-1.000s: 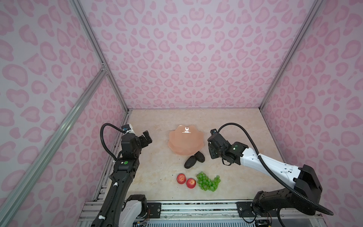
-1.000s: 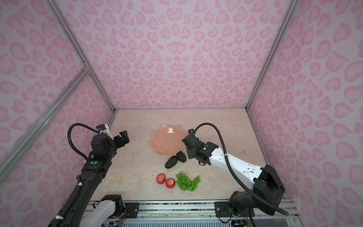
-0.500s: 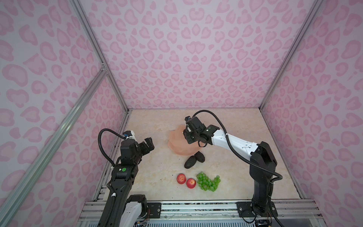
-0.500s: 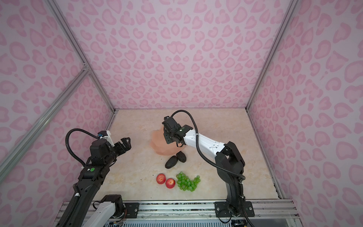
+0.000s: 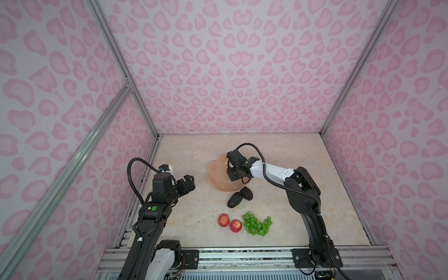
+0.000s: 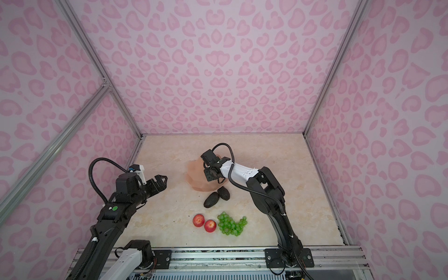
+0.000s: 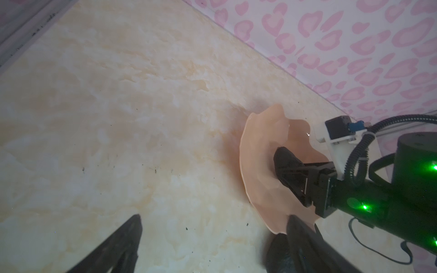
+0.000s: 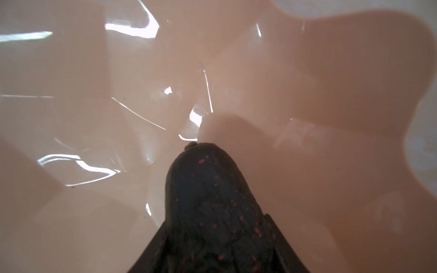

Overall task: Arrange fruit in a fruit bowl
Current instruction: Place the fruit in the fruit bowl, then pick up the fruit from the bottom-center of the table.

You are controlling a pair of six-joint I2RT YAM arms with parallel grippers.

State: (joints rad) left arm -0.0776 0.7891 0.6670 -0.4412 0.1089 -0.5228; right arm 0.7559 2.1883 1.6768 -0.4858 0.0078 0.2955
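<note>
A dark avocado (image 8: 212,212) is pinched between the right gripper (image 7: 300,179) jaws, low over the fruit bowl (image 7: 255,146) at centre frame. The left gripper (image 5: 185,184) is spread and empty, left of the bowl. No fruit is seen resting inside yet. Two avocados (image 5: 238,197), two apples (image 5: 229,223) and the grapes (image 5: 257,223) are left on the table (image 5: 291,150) below the bowl.

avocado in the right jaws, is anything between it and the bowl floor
Nothing visible. The right gripper is shut on the avocado, whose tip points into the fruit bowl, and only bare glossy floor shows ahead of it. The other fruit lies outside, on the table.
</note>
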